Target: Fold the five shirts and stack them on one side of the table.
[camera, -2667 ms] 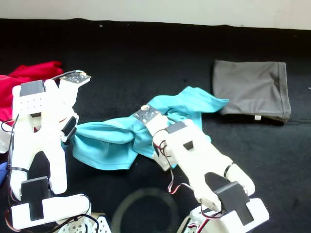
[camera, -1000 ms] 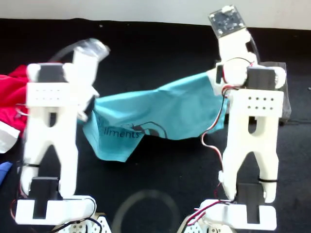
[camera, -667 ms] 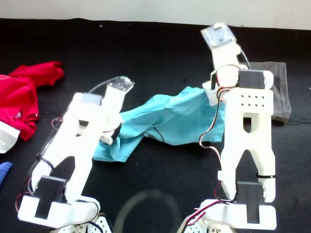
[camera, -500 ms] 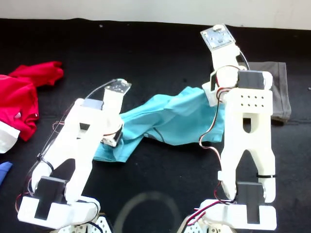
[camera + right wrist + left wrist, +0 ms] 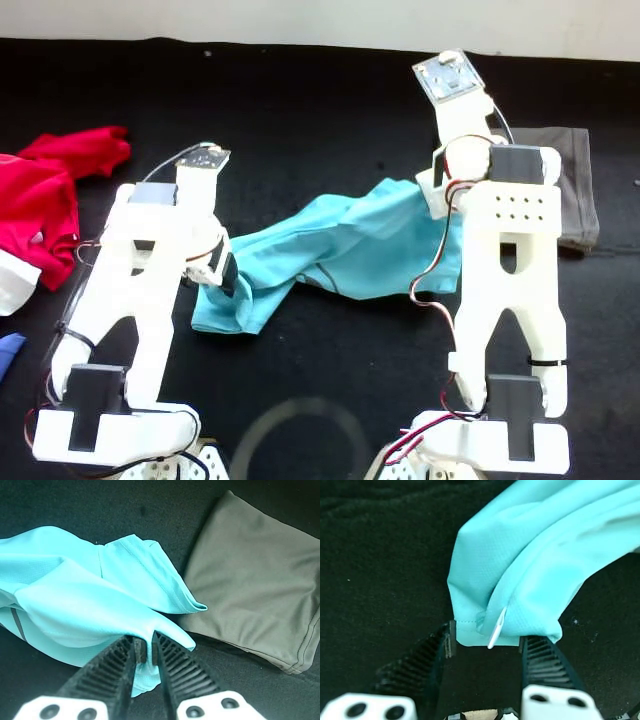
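Note:
A teal shirt (image 5: 340, 250) lies crumpled across the middle of the black table (image 5: 300, 110). My right gripper (image 5: 432, 196) is at its right end, shut on a fold of the teal shirt (image 5: 75, 595); the right wrist view has the gripper (image 5: 145, 652) pinching that cloth. My left gripper (image 5: 215, 275) is at the shirt's left end. It is open (image 5: 487, 642), and the hem of the teal shirt (image 5: 530, 555) lies loose between its fingertips. A folded grey shirt (image 5: 575, 190) lies flat at the right, partly behind the right arm, and reappears as the grey shirt (image 5: 250, 580).
A red shirt (image 5: 50, 195) is bunched at the left edge, with a white cloth (image 5: 15, 282) and a blue bit (image 5: 8, 352) below it. Both arm bases stand at the table's near edge.
The shirt, held stretched in the air a second ago, has come down onto the table at its left end. My left arm swung low, then drew back to the left. The right arm has moved up and to the right.

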